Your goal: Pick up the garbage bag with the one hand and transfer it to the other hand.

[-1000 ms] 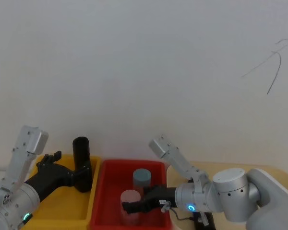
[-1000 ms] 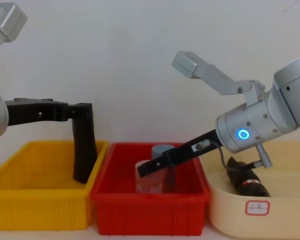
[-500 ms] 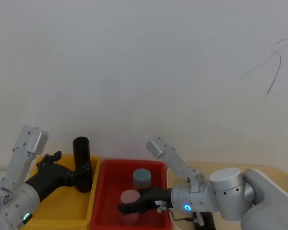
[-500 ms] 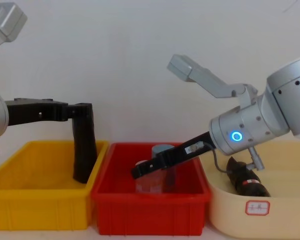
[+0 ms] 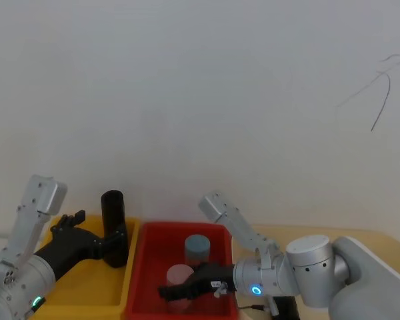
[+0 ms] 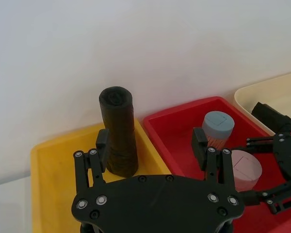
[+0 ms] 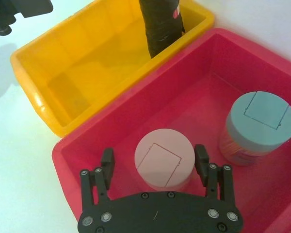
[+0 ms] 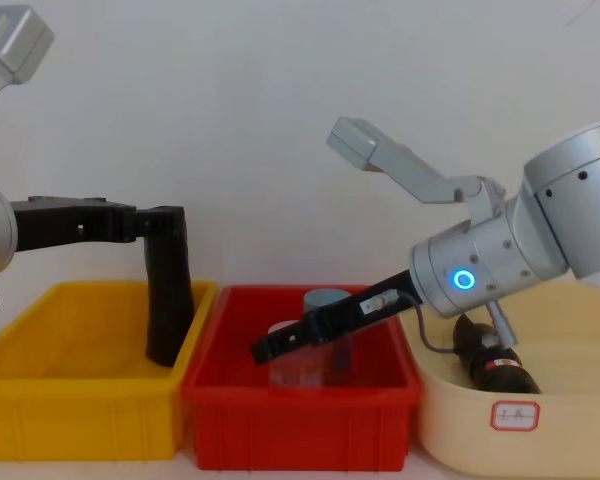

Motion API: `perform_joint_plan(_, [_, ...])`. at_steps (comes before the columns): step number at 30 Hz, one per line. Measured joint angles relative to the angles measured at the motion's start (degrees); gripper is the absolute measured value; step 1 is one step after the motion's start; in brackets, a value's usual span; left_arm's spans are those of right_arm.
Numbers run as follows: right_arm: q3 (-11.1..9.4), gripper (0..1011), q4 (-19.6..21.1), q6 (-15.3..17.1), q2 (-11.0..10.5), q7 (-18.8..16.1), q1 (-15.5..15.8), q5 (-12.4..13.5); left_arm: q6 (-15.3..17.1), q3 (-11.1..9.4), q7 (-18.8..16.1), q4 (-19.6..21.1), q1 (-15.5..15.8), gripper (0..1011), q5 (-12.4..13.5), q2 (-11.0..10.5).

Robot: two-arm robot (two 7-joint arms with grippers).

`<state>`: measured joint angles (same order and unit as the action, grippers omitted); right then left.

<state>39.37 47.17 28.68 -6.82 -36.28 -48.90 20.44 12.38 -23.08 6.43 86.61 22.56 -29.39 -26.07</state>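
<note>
The garbage bag (image 8: 168, 300), a thick black roll, stands upright and slightly tilted in the right corner of the yellow bin (image 8: 80, 410); a red mark shows on its side (image 7: 173, 12). My left gripper (image 8: 170, 222), on the green-ringed arm, is level with the roll's upper end. Its fingers are spread wide (image 6: 152, 138), with the roll (image 6: 119, 131) just inside one finger (image 6: 103, 140). My right gripper (image 8: 260, 352), on the blue-ringed arm, hangs open over the red bin (image 8: 300, 415), its fingers on either side of a pink-lidded jar (image 7: 163, 160).
A blue-lidded jar (image 7: 259, 116) stands beside the pink one in the red bin. At the right, a cream tub (image 8: 540, 430) holds another black roll with a red band (image 8: 490, 360). A white wall rises close behind the bins.
My right gripper has reached farther left across the red bin, toward the yellow bin. The left gripper and the roll have not moved.
</note>
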Motion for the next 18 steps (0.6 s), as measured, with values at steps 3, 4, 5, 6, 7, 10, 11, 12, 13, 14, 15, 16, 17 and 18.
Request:
perform_joint_plan(3, [0.01,962,-0.26,-0.12,0.12,-0.19,-0.06,-0.01,0.0,0.0,0.0,0.0,0.0,1000,0.0,0.0])
perform_joint_plan(4, [0.02,919,-0.4,-0.17,0.2,-0.28,-0.1,-0.01,0.0,0.0,0.0,0.0,0.0,1000,0.0,0.0])
perform_joint_plan(5, [0.02,909,-0.45,-0.18,0.23,-0.31,-0.12,-0.02,0.0,0.0,0.0,0.0,0.0,1000,0.0,0.0])
perform_joint_plan(6, [0.03,891,-0.51,-0.2,0.25,-0.33,-0.13,-0.02,0.0,0.0,0.0,0.0,0.0,1000,0.0,0.0])
perform_joint_plan(7, [0.03,841,-0.58,-0.22,0.28,-0.36,-0.14,-0.03,0.0,0.0,0.0,0.0,0.0,1000,0.0,0.0])
perform_joint_plan(10, [0.03,753,-0.82,-0.34,0.4,-0.49,-0.19,-0.06,0.0,0.0,0.0,0.0,0.0,1000,0.0,0.0])
perform_joint_plan(11, [0.03,738,-0.86,-0.37,0.42,-0.53,-0.2,-0.07,0.0,0.0,0.0,0.0,0.0,1000,0.0,0.0])
perform_joint_plan(12, [0.03,702,-0.9,-0.39,0.43,-0.57,-0.21,-0.07,0.0,0.0,0.0,0.0,0.0,1000,0.0,0.0])
perform_joint_plan(13, [0.03,690,-0.97,-0.44,0.47,-0.62,-0.23,-0.07,0.0,0.0,0.0,0.0,0.0,1000,0.0,0.0])
perform_joint_plan(14, [0.03,679,-1.0,-0.45,0.49,-0.64,-0.23,-0.08,0.0,0.0,0.0,0.0,0.0,1000,0.0,0.0])
perform_joint_plan(15, [0.03,676,-1.05,-0.48,0.52,-0.66,-0.24,-0.08,0.0,0.0,0.0,0.0,0.0,1000,0.01,0.0])
perform_joint_plan(16, [0.03,676,-1.08,-0.49,0.54,-0.67,-0.24,-0.08,0.0,0.0,0.0,0.0,0.0,1000,0.0,0.0])
perform_joint_plan(17, [0.03,676,-1.1,-0.5,0.55,-0.69,-0.25,-0.09,0.0,0.0,0.0,0.0,0.0,1000,0.0,0.0])
perform_joint_plan(18, [0.03,676,-1.14,-0.52,0.56,-0.7,-0.25,-0.09,0.0,0.0,0.0,0.0,0.0,1000,0.0,0.0])
